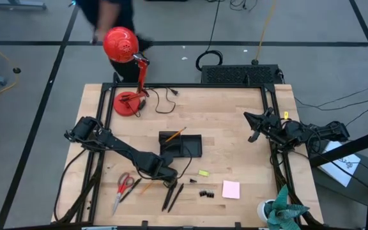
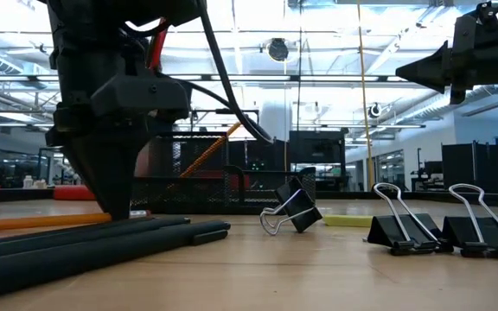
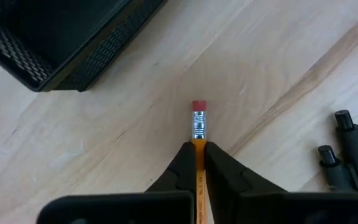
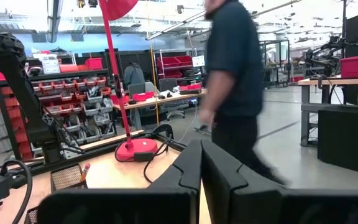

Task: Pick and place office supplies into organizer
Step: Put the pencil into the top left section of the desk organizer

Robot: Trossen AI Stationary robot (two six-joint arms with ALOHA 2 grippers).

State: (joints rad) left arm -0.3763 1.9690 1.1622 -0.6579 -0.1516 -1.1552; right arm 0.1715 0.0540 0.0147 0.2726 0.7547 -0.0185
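Left tool [image 3: 197,163] is sitting low on the counter [image 1: 235,121], lower centre of the high view, just below the organizer [image 1: 181,145]. Its fingers are clamping an orange pencil [image 3: 198,127] just behind the ferrule, red eraser end sticking out past the tips; the pencil is lying flat on the wood. One more pencil [image 1: 173,135] is already leaning in the organizer, tip poking up and out toward the upper right.

Black pens [image 1: 172,195] are lying just beside the left tool, lower centre. Scissors [image 1: 122,188] are sitting lower left, binder clips [image 1: 206,193] and the pink sticky pad [image 1: 230,189] lower centre-right, the small yellow piece [image 1: 203,172] just above the clips.

Right tool [image 1: 254,126] is idling above the counter's right edge, fingers closed together, holding nothing.

A person [image 4: 232,81] is walking past beyond the red lamp [image 1: 128,76], upper left.
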